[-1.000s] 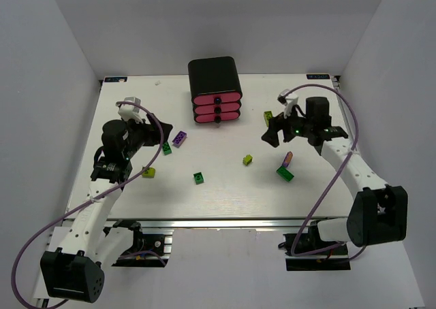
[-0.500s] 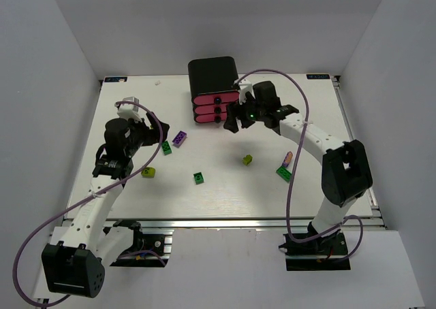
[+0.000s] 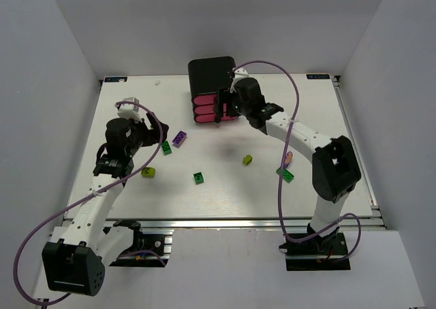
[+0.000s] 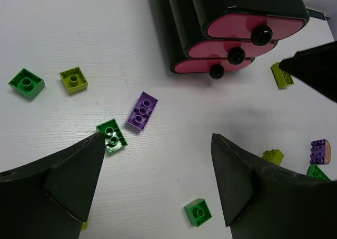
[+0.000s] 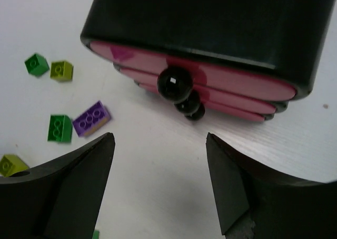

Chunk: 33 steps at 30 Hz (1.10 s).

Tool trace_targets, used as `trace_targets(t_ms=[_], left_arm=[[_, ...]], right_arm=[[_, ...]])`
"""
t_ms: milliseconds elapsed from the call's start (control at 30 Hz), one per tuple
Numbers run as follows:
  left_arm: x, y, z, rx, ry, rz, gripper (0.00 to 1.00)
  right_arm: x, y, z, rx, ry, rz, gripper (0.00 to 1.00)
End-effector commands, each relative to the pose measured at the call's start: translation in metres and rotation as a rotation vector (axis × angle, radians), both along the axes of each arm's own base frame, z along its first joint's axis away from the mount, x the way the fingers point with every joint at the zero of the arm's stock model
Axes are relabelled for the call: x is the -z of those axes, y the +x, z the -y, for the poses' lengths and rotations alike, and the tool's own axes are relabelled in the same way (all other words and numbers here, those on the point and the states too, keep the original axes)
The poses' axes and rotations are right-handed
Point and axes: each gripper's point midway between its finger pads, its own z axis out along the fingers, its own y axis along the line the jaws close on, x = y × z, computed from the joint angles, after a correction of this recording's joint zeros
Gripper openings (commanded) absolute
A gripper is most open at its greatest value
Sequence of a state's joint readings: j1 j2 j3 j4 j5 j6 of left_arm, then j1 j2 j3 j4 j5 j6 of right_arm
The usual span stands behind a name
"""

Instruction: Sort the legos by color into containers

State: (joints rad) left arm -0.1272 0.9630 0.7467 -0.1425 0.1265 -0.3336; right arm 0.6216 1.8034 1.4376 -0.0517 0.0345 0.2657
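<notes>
The black cabinet (image 3: pixel 212 76) stands at the back centre with three pink drawers (image 3: pixel 204 109), all shut, black knobs (image 5: pixel 175 85) in front. My right gripper (image 3: pixel 222 107) is open and empty just in front of the drawers, jaws either side of the knob line (image 5: pixel 159 136). My left gripper (image 3: pixel 154 140) is open and empty above a dark green brick (image 4: pixel 111 136) and a purple brick (image 4: pixel 142 110). Other legos lie loose: lime (image 3: pixel 148 172), green (image 3: pixel 198 177), lime (image 3: pixel 248 160), green (image 3: pixel 285 174), purple/pink (image 3: pixel 289 158).
In the left wrist view more bricks show: green (image 4: pixel 26 83) and lime (image 4: pixel 73 80) at left, lime (image 4: pixel 281 75) right of the cabinet. White walls close in the table (image 3: pixel 320 118) on three sides.
My right arm has swung from the right side of the table across to the front of the drawers. My left arm has hardly moved.
</notes>
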Motion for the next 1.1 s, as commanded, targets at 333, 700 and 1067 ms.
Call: trace_targets(t_ms=[333, 700, 1067], left_arm=[[-0.018, 0.0, -0.002, -0.006, -0.001, 0.045, 0.91], [-0.018, 0.0, -0.002, -0.007, -0.001, 0.047, 0.91], [-0.016, 0.001, -0.003, -0.011, 0.004, 0.041, 0.91]], right_arm=[[-0.003, 0.049, -0.026, 0.155, 0.105, -0.028, 0.63], [0.007, 0.058, -0.033, 0.168, 0.118, -0.039, 0.55], [0.003, 0.065, -0.035, 0.178, 0.141, -0.049, 0.4]])
